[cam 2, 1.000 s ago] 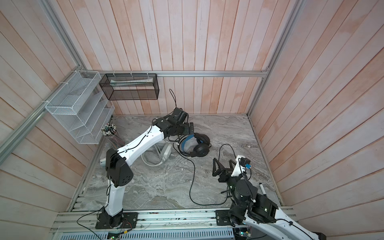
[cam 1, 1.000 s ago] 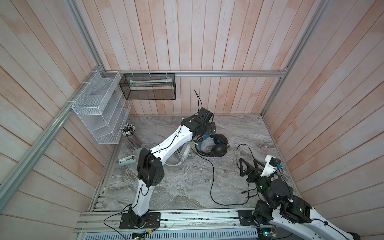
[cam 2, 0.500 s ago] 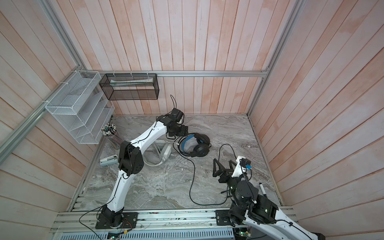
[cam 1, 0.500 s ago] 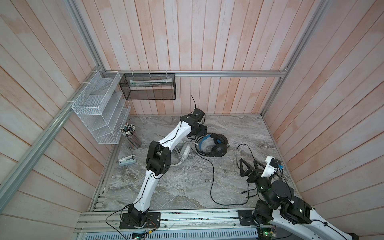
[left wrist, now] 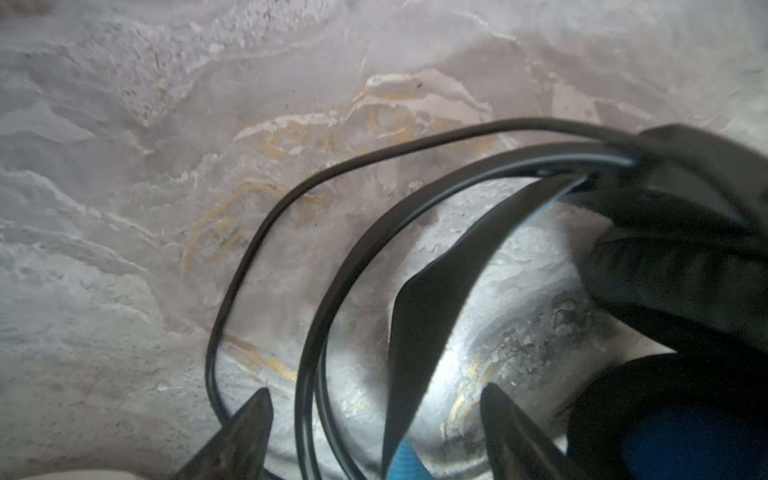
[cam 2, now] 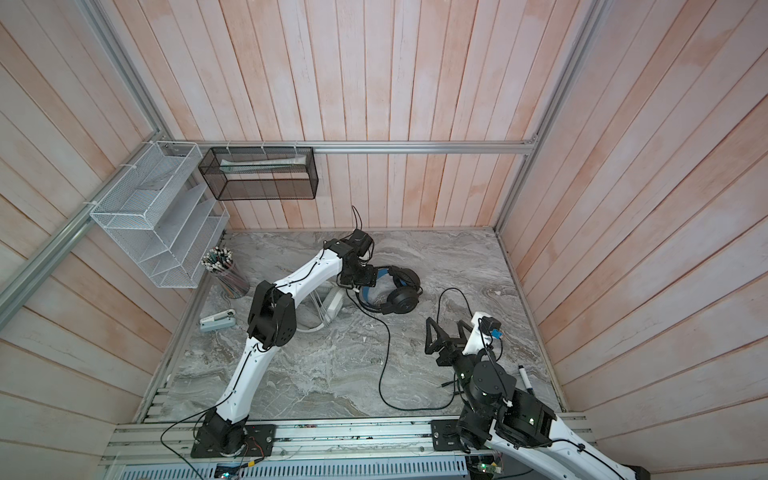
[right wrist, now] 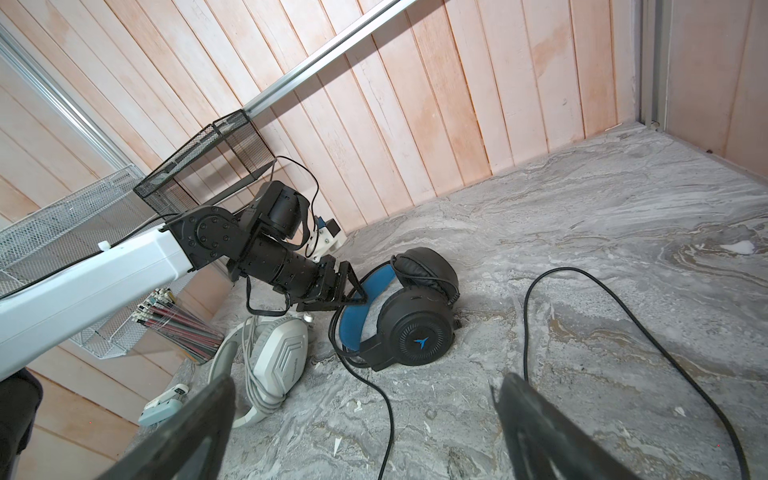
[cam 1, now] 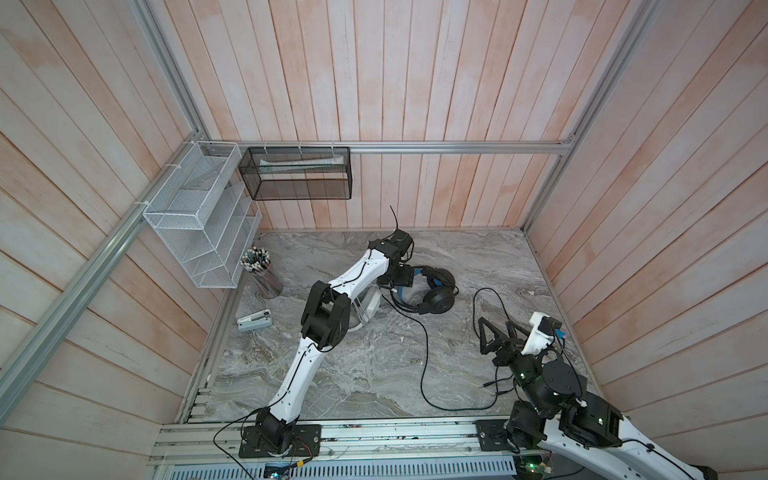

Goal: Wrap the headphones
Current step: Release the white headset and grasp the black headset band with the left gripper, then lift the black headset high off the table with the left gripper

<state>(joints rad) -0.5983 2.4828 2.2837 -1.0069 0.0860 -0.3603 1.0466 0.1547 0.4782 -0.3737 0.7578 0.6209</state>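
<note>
The left arm (cam 1: 353, 276) reaches far forward, wrist bent downward, the left gripper (left wrist: 376, 390) low with its jaws parted. The right arm (cam 1: 557, 382) sits folded near its base, the right gripper (right wrist: 365, 379) spread wide.

Pale wood-plank walls (cam 1: 415, 75) enclose a grey marbled desk (cam 1: 365, 365); a white wire rack (cam 1: 216, 266) and black mesh basket (cam 1: 299, 189) hang from aluminium rails (cam 1: 457, 146).

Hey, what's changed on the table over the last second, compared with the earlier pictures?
The left arm lowered the left gripper to the black headset. Its jaws stand apart on either side of the headband, gripping nothing yet. The black headset, its black cable and the open right gripper stayed where they were.
</note>
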